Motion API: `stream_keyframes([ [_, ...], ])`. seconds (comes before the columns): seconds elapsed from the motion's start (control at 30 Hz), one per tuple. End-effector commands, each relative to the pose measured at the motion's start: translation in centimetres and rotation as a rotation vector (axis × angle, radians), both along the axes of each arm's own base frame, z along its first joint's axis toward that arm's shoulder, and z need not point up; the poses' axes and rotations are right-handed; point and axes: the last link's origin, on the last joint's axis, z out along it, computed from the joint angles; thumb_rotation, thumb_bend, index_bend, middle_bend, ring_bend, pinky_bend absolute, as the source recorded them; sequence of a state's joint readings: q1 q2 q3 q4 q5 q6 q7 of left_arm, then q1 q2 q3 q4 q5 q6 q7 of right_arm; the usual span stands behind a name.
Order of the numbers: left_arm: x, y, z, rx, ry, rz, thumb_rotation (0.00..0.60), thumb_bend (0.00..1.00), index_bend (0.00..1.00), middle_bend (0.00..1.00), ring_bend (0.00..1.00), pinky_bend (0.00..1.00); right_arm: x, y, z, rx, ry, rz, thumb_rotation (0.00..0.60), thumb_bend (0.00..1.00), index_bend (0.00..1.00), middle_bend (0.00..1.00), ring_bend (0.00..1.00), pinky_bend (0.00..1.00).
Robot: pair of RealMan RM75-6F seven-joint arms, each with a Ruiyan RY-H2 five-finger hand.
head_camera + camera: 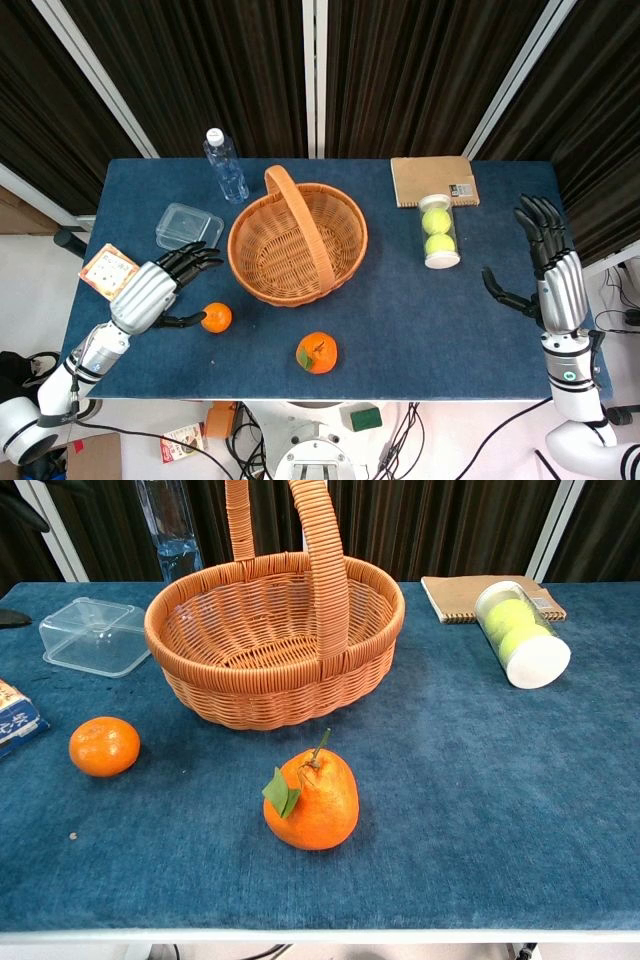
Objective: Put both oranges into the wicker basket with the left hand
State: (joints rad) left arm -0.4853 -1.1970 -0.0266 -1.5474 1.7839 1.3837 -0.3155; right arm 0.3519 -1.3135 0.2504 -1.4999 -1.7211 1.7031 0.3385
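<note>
A small round orange (216, 317) (104, 746) lies on the blue table left of centre. A larger orange with stem and green leaf (316, 352) (312, 799) sits near the front edge. The empty wicker basket (297, 243) (262, 670) with a tall handle stands at the middle. My left hand (160, 286) hovers just left of the small orange, fingers spread, thumb well above the fruit, holding nothing. My right hand (548, 268) stands upright at the table's right edge, fingers extended and empty. The chest view shows only dark slivers at its left edge.
A clear lidded plastic box (188, 225) (96, 634) and a water bottle (227, 166) (170, 525) stand back left. A small carton (107, 271) lies at the left edge. A tube of tennis balls (438, 232) (520, 634) and a brown notebook (433, 181) lie at back right.
</note>
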Motion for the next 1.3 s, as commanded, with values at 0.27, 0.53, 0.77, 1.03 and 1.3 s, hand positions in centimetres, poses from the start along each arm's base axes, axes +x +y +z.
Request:
stream_keyframes([
  [0.27, -0.3, 0.0, 0.0, 0.002, -0.001, 0.001, 0.6, 0.17, 0.18, 0.14, 0.09, 0.26, 0.5, 0.0, -0.7, 0.005, 0.016, 0.009, 0.6, 0.37, 0.0, 0.0, 0.0, 0.0],
  [0.53, -1.3, -0.5, -0.8, -0.022, 0.075, 0.027, 0.6, 0.17, 0.19, 0.14, 0.09, 0.27, -0.4, 0.3, -0.1, -0.016, 0.027, -0.014, 0.6, 0.37, 0.0, 0.0, 0.0, 0.0],
  [0.77, -2.9, -1.6, -2.2, -0.048, 0.168, 0.067, 0.6, 0.17, 0.19, 0.14, 0.09, 0.27, -1.2, 0.6, 0.8, -0.043, 0.036, -0.027, 0.6, 0.37, 0.0, 0.0, 0.0, 0.0],
  [1.03, -5.1, -2.1, -5.1, -0.115, 0.263, 0.125, 0.6, 0.17, 0.21, 0.15, 0.1, 0.28, -2.1, 1.0, 1.1, -0.04, 0.037, -0.045, 0.6, 0.37, 0.0, 0.0, 0.0, 0.0],
  [1.3, -5.4, -1.0, -8.0, -0.178, 0.313, 0.128, 0.6, 0.17, 0.23, 0.17, 0.11, 0.28, -2.5, 1.4, 1.2, -0.051, 0.033, -0.059, 0.6, 0.37, 0.0, 0.0, 0.0, 0.0],
])
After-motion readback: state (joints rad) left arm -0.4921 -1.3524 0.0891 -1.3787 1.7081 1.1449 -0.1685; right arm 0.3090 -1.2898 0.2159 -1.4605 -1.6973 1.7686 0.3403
